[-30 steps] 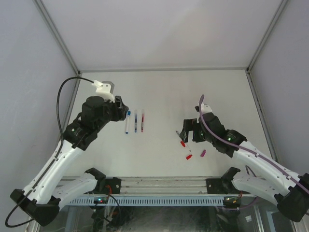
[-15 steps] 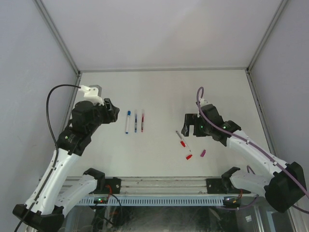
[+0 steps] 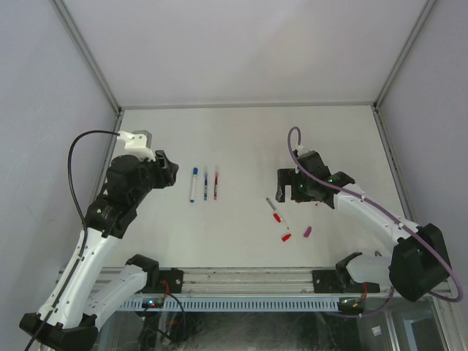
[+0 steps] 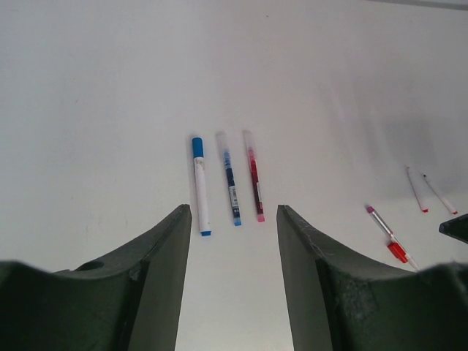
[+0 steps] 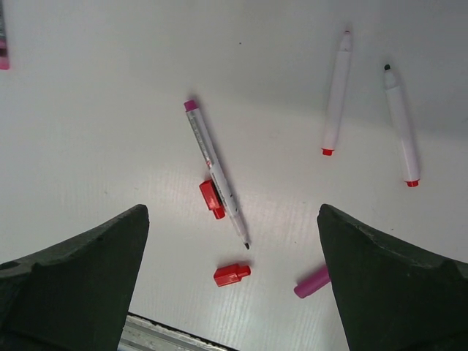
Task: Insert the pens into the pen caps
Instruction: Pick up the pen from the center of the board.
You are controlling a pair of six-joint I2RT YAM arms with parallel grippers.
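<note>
Three capped pens lie side by side left of centre: a white one with a blue cap (image 3: 194,184) (image 4: 199,186), a thin blue one (image 3: 205,183) (image 4: 230,179) and a red one (image 3: 216,182) (image 4: 254,175). My left gripper (image 3: 167,170) (image 4: 234,212) hangs open and empty to their left. An uncapped pen with a magenta end (image 3: 273,208) (image 5: 212,172) lies beside a red cap (image 5: 212,199). A second red cap (image 3: 286,237) (image 5: 232,274) and a magenta cap (image 3: 308,232) (image 5: 313,281) lie nearer. Two uncapped red-ended pens (image 5: 336,95) (image 5: 401,128) lie further right. My right gripper (image 3: 289,186) (image 5: 232,216) hovers wide open above these.
The white table (image 3: 248,139) is walled on the left, back and right. A metal rail (image 3: 241,278) runs along its near edge, close to the loose caps. A purple cable (image 3: 296,142) loops over the right wrist.
My left gripper has drawn back to the left, away from the three capped pens. The right gripper has come down and moved slightly back from the uncapped pen. Pens and caps have not moved.
</note>
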